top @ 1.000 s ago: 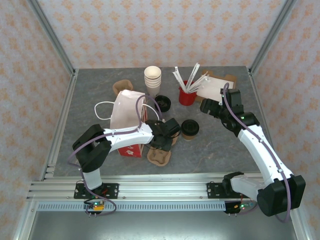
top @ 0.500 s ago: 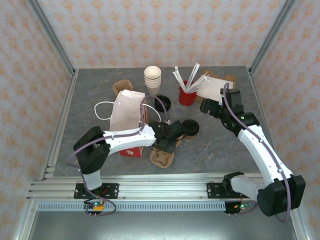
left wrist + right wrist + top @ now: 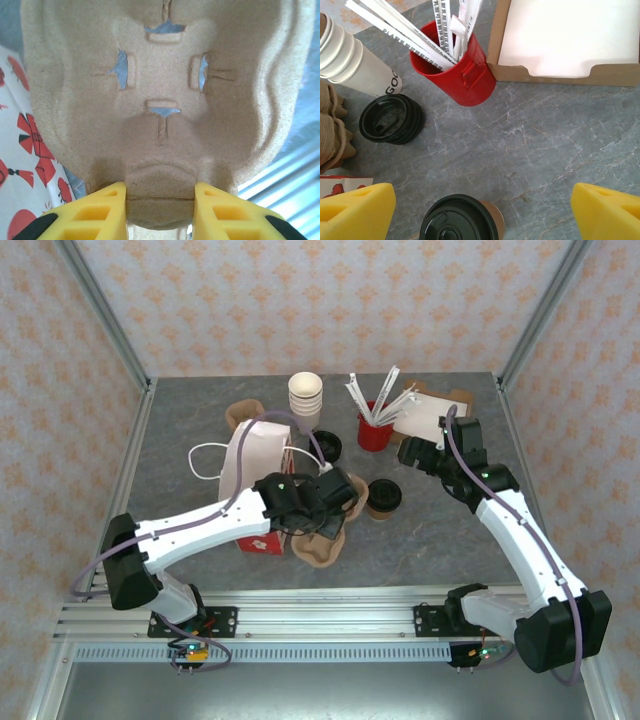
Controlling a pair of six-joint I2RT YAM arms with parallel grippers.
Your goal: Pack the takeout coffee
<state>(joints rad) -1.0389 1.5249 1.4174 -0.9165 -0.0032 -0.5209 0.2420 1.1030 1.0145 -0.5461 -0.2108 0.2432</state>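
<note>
- The coffee (image 3: 383, 495) stands upright on the bench (image 3: 440, 540), right of centre, with its lid (image 3: 459, 220) pressed on.
- I judge it a thin paper cup: light and soft-walled, so it will dent under a hard squeeze. I cannot tell how full it is.
- The lid is slick plastic and may pop off, so I would not lift by it. I would grip the cup wall below the rim, gently, and keep it level.
- My right hand (image 3: 412, 453) hangs over it with the fingers spread wide and holding nothing. The lid sits between them in the wrist view.
- My left hand (image 3: 160, 200) is clamped on the middle bridge of a pulp carrier (image 3: 160, 100), just left of the coffee.
- The bag (image 3: 255, 465) stands beyond the carrier, further left.
</note>
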